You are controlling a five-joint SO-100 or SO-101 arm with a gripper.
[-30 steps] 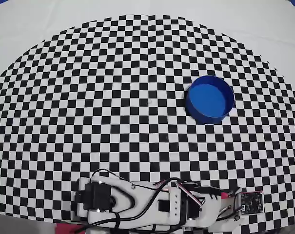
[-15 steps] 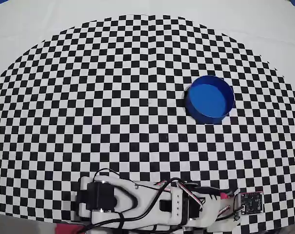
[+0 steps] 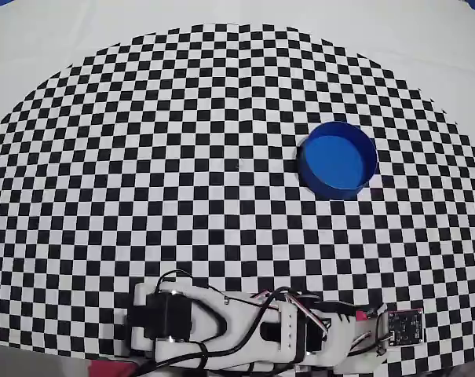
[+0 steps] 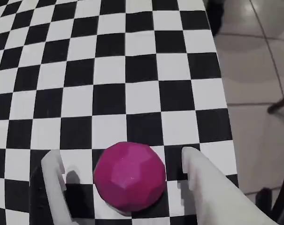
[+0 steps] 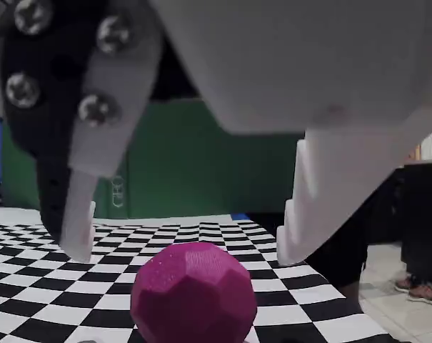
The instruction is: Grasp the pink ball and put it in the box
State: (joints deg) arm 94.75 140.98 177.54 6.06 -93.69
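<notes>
Your white two-finger gripper (image 4: 120, 161) is straddling the matte magenta faceted ball (image 4: 129, 177), spread open; closing off-centre risks squirting it away.

Checkered table (image 3: 182, 141) lies bare around the round blue plastic box (image 3: 338, 159); only the faceted magenta ball (image 4: 129, 176) sits between the hand's (image 4: 120, 161) parted fingers.
</notes>
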